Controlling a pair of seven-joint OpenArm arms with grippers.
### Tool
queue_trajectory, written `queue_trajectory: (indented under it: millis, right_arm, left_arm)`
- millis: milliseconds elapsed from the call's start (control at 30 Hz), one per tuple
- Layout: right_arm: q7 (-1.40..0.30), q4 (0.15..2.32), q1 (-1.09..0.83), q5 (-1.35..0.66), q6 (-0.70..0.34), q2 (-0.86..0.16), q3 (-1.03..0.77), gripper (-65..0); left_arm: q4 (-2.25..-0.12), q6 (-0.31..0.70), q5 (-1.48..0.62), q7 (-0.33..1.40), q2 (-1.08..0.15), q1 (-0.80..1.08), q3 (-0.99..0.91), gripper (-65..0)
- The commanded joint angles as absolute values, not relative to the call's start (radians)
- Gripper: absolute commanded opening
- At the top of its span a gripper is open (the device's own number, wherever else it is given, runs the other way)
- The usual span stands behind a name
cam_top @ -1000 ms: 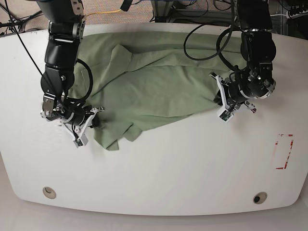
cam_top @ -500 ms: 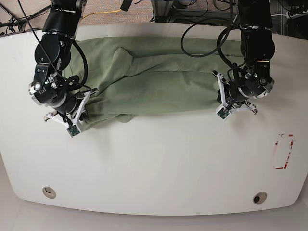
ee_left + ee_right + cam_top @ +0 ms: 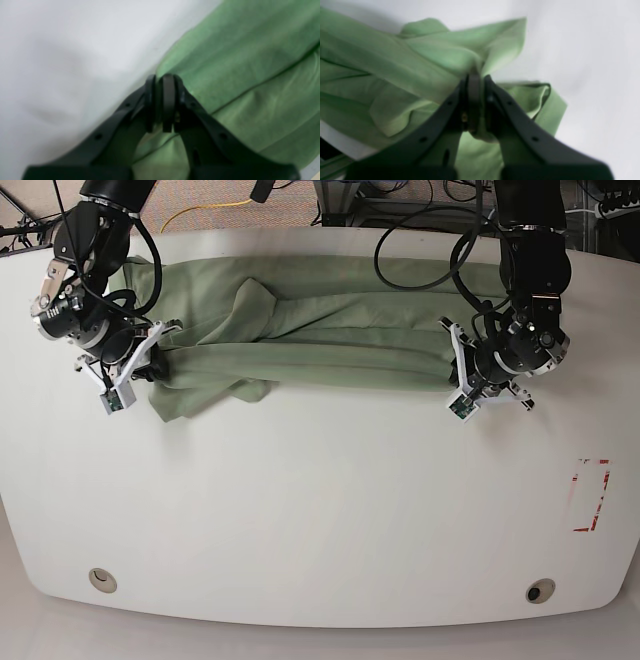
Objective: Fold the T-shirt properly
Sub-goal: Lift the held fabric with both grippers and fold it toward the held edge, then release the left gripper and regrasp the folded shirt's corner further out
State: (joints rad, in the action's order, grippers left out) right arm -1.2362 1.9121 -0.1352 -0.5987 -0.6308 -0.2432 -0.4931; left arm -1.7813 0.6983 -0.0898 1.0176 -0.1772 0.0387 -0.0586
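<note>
I see the plain sage-green cotton T-shirt (image 3: 320,340) stretched sideways across the far half of the white oval tabletop (image 3: 320,510), bunched into a long band with lengthwise folds. Both of my 2 grippers are clenched on it. The left gripper (image 3: 161,100), which sits on the right side of the base view (image 3: 462,375), has its black fingers pinched together right at the cloth's edge where green meets the white surface; a thin layer of fabric passes between the pads. The right gripper (image 3: 475,100), on the left side of the base view (image 3: 152,365), is clamped on a gathered fold, and a loose flap of the shirt sticks up past the fingertips in the wrist view. Below that end a rumpled corner (image 3: 195,392) of the shirt droops toward the near side. A red-marked rectangle (image 3: 590,495) lies on the table well apart from the shirt.
</note>
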Motion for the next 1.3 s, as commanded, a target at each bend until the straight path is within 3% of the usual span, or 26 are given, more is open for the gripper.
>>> queue_trajectory:
  millis: [0,400,600,700,1000,1267]
  right_arm:
    - [-1.216,1.965,-0.174,-0.676,-0.631,-0.257,-0.539,-65.0]
    - [-1.239,1.968,-0.317,-0.765,-0.625,-0.252,-0.575,-65.0]
    - [-1.239,1.966,-0.334,-0.76,-0.624,-0.252,-0.57,-49.5]
    - [-1.239,1.965,-0.346,-0.759,-0.624,-0.239,-0.57,-46.9]
    - [-1.237,1.965,-0.343,-0.604,-0.631,-0.177,-0.567,-47.7]
    - [-1.237,1.966,-0.343,-0.591,-0.633,-0.171,-0.565,-47.9]
  left_arm:
    - [-1.807,0.698,-0.093,1.006,-0.186,0.022,-0.064,-62.1]
    - [-1.83,0.698,-0.091,1.018,-0.189,0.056,-0.062,-60.1]
    - [-1.859,0.698,-0.093,1.047,-0.229,0.084,-0.008,-35.3]
    - [-1.928,0.698,-0.097,1.049,-0.236,0.094,0.016,-27.2]
    - [-2.008,0.698,-0.097,1.171,-0.245,0.096,0.048,-27.1]
    - [-1.982,0.698,-0.102,1.17,-0.148,0.061,-0.275,-27.1]
